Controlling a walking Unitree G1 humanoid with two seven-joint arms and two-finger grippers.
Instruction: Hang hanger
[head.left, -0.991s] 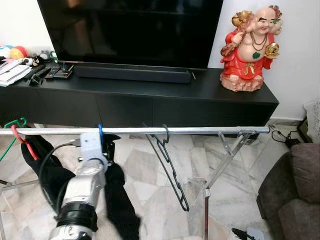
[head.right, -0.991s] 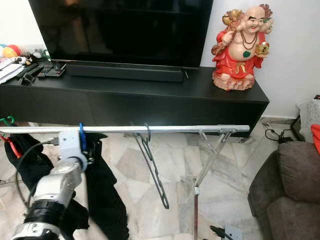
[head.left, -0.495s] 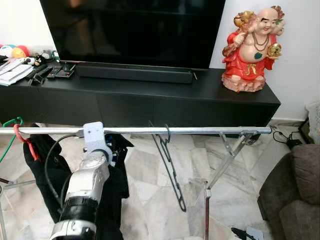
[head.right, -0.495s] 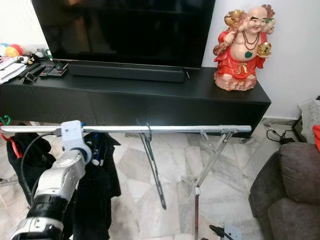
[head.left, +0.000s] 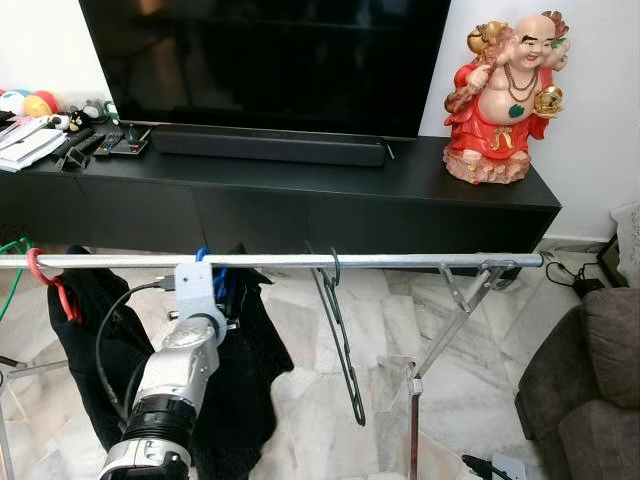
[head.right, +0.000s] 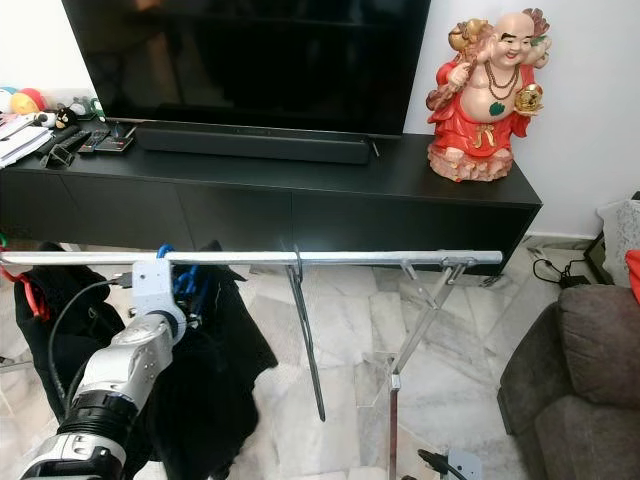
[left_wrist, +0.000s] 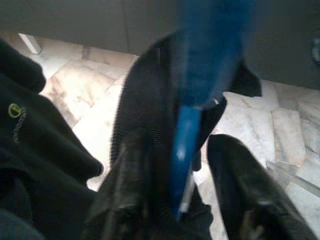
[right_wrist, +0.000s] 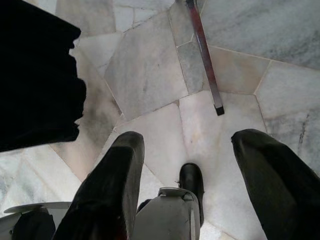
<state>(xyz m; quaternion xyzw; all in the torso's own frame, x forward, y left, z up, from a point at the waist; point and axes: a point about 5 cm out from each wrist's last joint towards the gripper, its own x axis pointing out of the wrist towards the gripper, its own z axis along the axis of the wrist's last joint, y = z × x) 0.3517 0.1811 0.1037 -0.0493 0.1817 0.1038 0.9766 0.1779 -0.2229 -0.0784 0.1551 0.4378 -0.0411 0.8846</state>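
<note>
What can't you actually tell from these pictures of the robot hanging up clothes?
- Blue hanger: whether its hook sits over the rail; the left arm's wrist block covers it in the eye views.
- Left tool: grip on the hanger is blurred in its wrist view.
- Black garment: bottom edge cuts it off.

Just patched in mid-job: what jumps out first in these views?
The silver rail runs across the foreground, with the left gripper raised to it, holding a blue hanger that carries a black garment. To its right an empty black hanger hangs on the rail. Behind, a red laughing statue stands at the right end of the black TV console.
</note>
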